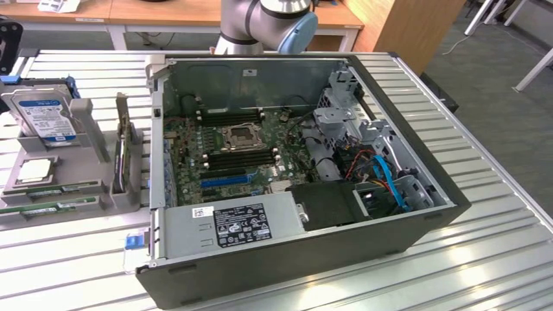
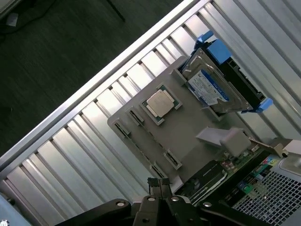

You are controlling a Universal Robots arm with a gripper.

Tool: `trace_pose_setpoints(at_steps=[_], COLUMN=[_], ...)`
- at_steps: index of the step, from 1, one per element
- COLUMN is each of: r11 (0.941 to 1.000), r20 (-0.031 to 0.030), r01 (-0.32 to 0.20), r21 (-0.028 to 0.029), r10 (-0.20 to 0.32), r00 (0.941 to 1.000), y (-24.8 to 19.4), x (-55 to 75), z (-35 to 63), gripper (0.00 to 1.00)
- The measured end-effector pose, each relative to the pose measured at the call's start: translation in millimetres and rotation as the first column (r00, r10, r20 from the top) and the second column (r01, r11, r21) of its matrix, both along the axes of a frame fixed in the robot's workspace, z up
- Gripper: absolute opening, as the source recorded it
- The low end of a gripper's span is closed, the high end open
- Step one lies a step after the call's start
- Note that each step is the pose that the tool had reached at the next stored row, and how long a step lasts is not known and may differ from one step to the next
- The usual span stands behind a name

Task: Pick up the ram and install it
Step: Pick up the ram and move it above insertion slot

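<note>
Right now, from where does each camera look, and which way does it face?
Exterior view: high above the table, looking down at a slant on the open case; the arm shows beyond the case.
Wrist view: on the wrist, above the holder, looking down on it; the shut gripper shows in front of the lens.
Shared: both see the holder with the CPU and the hard drive, and the slatted table.

Wooden desks (image 1: pixel 173 10), grey floor (image 1: pixel 493 84), slatted table (image 1: pixel 484 259)
</note>
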State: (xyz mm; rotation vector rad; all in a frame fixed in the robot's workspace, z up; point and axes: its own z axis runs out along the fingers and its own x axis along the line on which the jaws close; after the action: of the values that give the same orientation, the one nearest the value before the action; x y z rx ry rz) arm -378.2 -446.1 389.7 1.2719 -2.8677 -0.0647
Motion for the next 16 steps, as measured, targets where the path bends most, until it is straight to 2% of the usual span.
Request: trace_pose_setpoints(at_steps=[8, 16], r11=[0.9985, 0.994], r20=[-0.0003, -0.0011], r01=[-0.054, -0.109], r21=[-0.0004, -0.0009], r10=[0.054, 0.109], r00=[0.9985, 0.994], y=[-0.1, -0.3], x=[0.0, 0.0], z=[-0.1, -0.2], gripper=[0.1, 0.1])
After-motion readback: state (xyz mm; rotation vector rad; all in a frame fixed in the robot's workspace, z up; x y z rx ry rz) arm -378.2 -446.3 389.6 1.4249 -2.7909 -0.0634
